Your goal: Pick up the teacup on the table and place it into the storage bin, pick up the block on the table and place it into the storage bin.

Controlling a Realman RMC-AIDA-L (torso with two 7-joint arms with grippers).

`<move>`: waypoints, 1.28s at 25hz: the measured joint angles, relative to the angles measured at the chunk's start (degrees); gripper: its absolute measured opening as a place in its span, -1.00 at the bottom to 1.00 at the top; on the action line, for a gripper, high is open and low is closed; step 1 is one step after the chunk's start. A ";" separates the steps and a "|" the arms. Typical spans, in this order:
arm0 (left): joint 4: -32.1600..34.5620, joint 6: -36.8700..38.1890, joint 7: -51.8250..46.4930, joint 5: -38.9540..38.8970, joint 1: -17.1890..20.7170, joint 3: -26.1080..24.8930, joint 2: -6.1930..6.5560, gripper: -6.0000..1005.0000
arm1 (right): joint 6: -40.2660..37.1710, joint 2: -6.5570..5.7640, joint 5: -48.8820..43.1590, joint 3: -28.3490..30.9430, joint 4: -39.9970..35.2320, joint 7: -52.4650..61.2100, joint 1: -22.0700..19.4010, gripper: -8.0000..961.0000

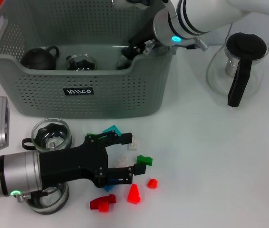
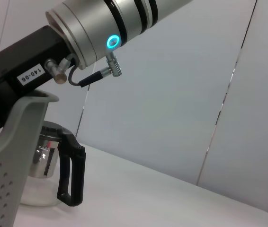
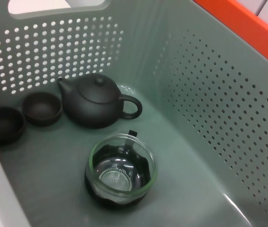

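Note:
The grey-green storage bin [image 1: 125,95] stands at the back left. My right gripper [image 1: 133,48] reaches down inside its right end. The right wrist view shows a glass teacup [image 3: 120,170] standing on the bin floor [image 3: 58,170]. A second glass teacup [image 1: 51,134] sits on the table in front of the bin, and a third [image 1: 49,199] is partly hidden under my left arm. My left gripper [image 1: 127,159] is open, low over the scattered blocks, with a pale block [image 1: 120,161] below its fingers. A green block [image 1: 144,160] lies just past the fingertips.
A dark teapot [image 3: 96,101] and two dark cups [image 3: 41,108] sit in the bin. Teal [image 1: 110,129], white [image 1: 132,145] and red blocks [image 1: 133,194] lie around the left gripper. A glass teapot with black handle [image 1: 239,66] stands at the back right.

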 joint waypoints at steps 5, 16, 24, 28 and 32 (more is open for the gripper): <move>0.00 0.15 -0.06 0.02 0.19 0.09 -0.09 0.74 | -0.12 -0.02 -0.04 0.00 -0.50 0.00 -0.16 -0.29; 0.64 0.68 -0.15 0.00 1.01 -0.17 0.13 0.74 | -2.86 -0.20 0.65 -0.64 -26.58 -0.24 -13.65 0.41; 4.67 5.10 -2.84 1.01 1.33 -0.02 1.05 0.74 | -10.34 -0.55 5.70 -0.08 -52.23 -1.50 -30.54 0.76; 10.98 10.32 -6.56 3.81 1.57 0.09 2.13 0.74 | -14.22 -0.57 12.10 -0.64 -58.26 -6.50 -37.54 0.87; 19.32 13.92 -12.15 8.01 1.72 0.38 2.94 0.74 | -21.02 -0.63 21.15 -0.49 -58.57 -14.30 -41.72 0.95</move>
